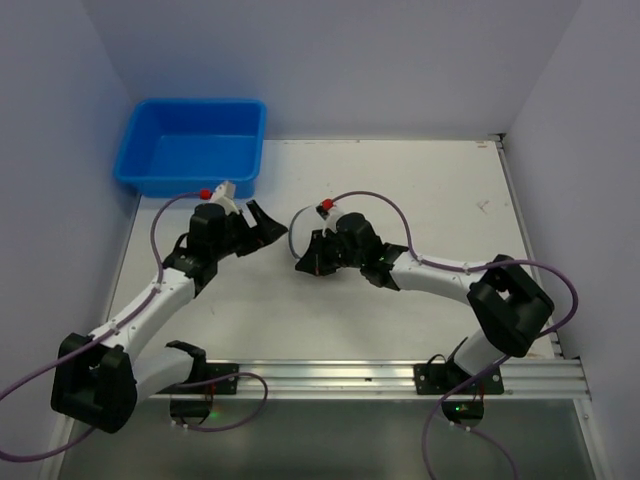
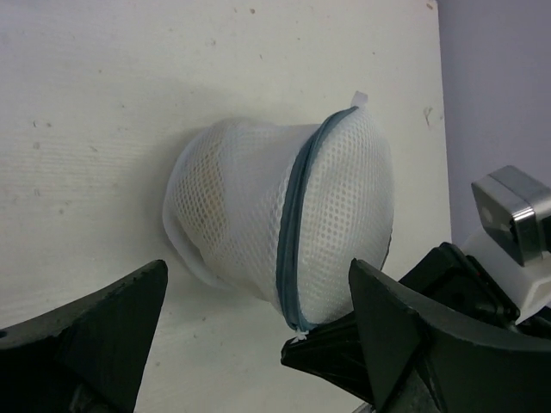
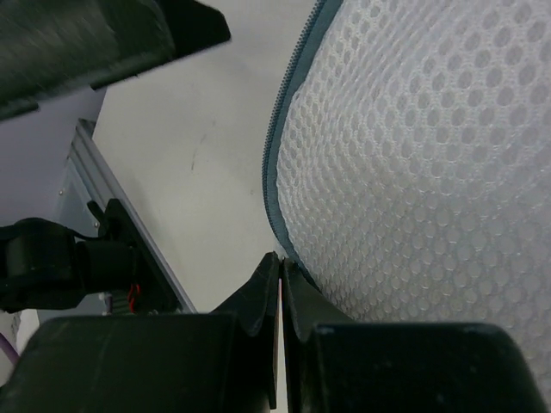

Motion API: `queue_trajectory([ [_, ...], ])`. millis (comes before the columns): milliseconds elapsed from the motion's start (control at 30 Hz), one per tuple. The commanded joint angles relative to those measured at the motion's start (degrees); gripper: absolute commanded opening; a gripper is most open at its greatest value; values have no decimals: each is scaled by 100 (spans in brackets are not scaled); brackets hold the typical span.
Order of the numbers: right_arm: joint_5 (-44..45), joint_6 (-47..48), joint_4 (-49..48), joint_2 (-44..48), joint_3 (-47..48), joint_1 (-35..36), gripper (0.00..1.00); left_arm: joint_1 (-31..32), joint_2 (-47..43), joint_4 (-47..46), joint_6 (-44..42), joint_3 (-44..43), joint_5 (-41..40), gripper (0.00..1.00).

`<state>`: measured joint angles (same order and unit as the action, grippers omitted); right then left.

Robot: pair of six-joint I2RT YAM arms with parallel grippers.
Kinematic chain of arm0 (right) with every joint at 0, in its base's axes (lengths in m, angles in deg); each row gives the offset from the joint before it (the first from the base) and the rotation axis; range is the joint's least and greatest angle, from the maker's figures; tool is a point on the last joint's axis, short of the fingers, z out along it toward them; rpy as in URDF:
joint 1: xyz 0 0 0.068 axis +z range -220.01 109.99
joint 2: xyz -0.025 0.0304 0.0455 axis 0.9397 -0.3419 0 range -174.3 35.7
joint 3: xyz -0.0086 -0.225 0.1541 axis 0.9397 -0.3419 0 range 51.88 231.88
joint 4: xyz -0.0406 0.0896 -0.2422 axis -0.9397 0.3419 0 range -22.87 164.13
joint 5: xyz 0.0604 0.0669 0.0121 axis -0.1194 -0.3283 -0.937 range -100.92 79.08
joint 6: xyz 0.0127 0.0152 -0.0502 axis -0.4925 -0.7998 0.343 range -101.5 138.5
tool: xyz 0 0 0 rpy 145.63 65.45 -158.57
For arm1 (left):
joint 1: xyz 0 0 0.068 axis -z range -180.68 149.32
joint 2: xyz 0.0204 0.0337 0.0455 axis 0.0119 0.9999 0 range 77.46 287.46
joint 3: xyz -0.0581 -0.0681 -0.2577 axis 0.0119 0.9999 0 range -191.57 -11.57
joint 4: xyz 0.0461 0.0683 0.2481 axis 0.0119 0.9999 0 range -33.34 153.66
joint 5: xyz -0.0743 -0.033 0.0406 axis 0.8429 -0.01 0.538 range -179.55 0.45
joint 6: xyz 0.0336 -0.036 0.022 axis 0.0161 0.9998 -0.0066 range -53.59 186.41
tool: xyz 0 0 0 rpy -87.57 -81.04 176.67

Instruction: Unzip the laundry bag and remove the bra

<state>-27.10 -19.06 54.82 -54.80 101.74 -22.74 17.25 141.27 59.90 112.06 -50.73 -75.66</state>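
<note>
– Left gripper (image 1: 264, 224) spread wide, right gripper (image 1: 305, 261) pinched. Bag sits between them, barely visible from the top. One blue tub (image 1: 190, 150) beyond the left.
– Left wrist?
– One laundry bag (image 2: 284, 224) just ahead of the spread fingers. One zipper (image 2: 291, 219), looks closed.
– Right wrist?
– Jaws clenched at the zipper end. Unzip step. Next: drag along the rim, left steadies. Bra not made out.

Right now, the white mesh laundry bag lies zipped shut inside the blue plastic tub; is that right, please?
No: the white mesh laundry bag lies zipped shut on the white table, not in the blue plastic tub; the left wrist view shows it.
</note>
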Motion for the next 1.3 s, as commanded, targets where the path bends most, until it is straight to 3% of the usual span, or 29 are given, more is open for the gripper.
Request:
queue_trajectory([
  [0, 106, -120, -430, 15, 287, 72, 0, 227, -44, -515, 453, 486, 96, 88],
  [200, 159, -76, -333, -12, 357, 107, 0, 808, 430, -966, 761, 514, -27, 71],
  [300, 195, -32, -289, 67, 313, 116, 0, 861, 483, -1185, 893, 593, -167, 53],
  [333, 169, -41, -298, 102, 217, 116, 0, 870, 457, -1195, 902, 620, -280, 37],
  [400, 151, 20, -141, 234, 120, 108, 0, 870, 430, -1125, 867, 620, -360, 22],
  [433, 151, 64, -18, 295, 15, 107, 0, 870, 387, -1081, 858, 611, -439, 7],
  [500, 413, 345, 463, 558, -82, 81, 0, 852, 343, -941, 788, 602, -545, 0],
  [667, 459, 828, 1196, 1130, -591, -340, 0, 712, 307, -843, 647, 620, -414, 0],
  [767, 55, 838, 1302, 1473, -873, -788, 0, 624, 316, -834, 533, 620, -343, 0],
  [900, 177, 1277, 2029, 1413, -479, -798, 0, 492, 614, -712, -36, 269, -89, 0],
  [1067, -603, 971, 1471, 1219, -311, -754, 0, 351, 1414, -606, -741, -706, 500, 2],
  [1167, -746, 594, 872, 878, -83, -526, 0, 290, 1766, -457, -865, -1190, 658, 26],
  [1200, -728, 505, 619, 772, -4, -404, 0, 272, 1792, -474, -804, -1252, 694, 41],
  [1267, -667, 260, 319, 569, 190, -315, 0, 228, 1732, -483, -698, -1270, 712, 62],
])
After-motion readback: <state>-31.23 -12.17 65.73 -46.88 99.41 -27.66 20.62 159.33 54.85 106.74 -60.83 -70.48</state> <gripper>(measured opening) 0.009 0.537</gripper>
